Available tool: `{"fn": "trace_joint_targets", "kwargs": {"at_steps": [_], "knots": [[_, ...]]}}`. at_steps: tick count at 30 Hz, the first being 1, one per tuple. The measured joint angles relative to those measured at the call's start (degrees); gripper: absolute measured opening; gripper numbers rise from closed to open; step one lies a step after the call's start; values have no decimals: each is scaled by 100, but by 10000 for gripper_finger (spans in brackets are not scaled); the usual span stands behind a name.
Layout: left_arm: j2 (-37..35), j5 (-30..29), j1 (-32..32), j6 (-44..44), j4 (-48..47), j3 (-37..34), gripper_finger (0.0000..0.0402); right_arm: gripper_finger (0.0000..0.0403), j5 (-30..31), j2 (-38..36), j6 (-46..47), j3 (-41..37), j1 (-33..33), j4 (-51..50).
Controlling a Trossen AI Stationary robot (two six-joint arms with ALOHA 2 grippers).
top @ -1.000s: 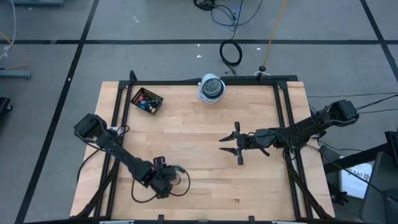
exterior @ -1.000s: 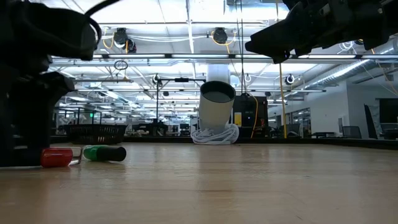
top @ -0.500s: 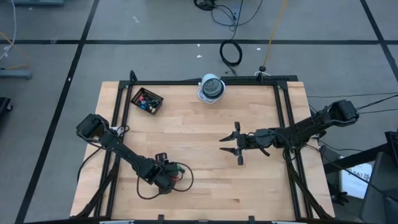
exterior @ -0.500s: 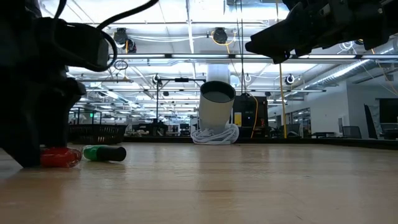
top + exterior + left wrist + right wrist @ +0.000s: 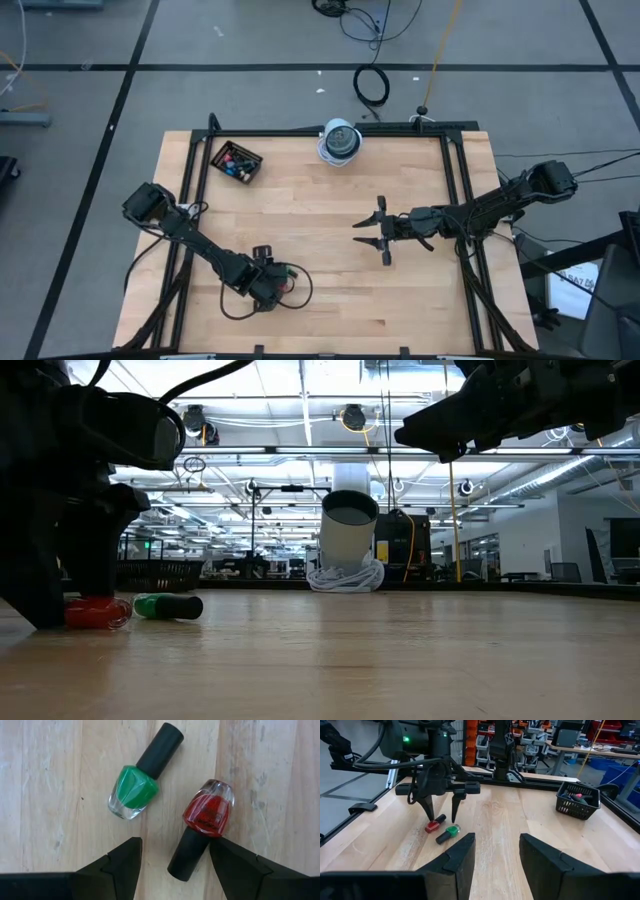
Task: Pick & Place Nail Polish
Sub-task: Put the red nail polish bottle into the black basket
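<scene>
Since a second ago the left gripper (image 5: pixel 268 290) has travelled along the near part of the table and come down over two nail polish bottles; the right arm has not shifted. Its jaws stand open, straddling the red nail polish bottle (image 5: pixel 202 828) without closing on it, the bottle's black cap pointing back between the fingers (image 5: pixel 118 865). Just beside it, not touching, lies the green nail polish bottle (image 5: pixel 142 773), also on its side, outside the open jaws. Both rest on bare wood in the near-left part of the wooden table (image 5: pixel 330 210), a little in from the near edge.

Open tabletop stretches all around them: nothing lies between the bottles and the table's middle, where the right gripper (image 5: pixel 372 231) hangs above the wood with its fingers apart and nothing in them. A black frame rail runs along the table's left, far and right edges.

At the far-left corner sits a small black mesh basket (image 5: pixel 238 161) holding several more small bottles; their colours mix and cannot be counted. By the far edge, near its middle, stands a white cylinder (image 5: pixel 349 540) with a white cable (image 5: pixel 346 578) coiled at its foot.
</scene>
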Motion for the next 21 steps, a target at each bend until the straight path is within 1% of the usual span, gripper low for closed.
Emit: {"fn": "trace_joint_targets", "kwargs": {"at_steps": [6, 9, 12, 21], "knots": [[7, 24, -2, -191, -106, -2, 231, 146, 0, 0, 0, 0, 0, 0], [7, 43, -4, -255, -179, -4, 216, 146, 0, 0, 13, 0, 0, 0], [10, 70, -4, -254, -175, -7, 180, 146, 0, 0, 13, 0, 2, -22], [13, 321, -9, -303, -153, -6, 40, 146, 0, 0, 15, 0, 1, -41]]}}
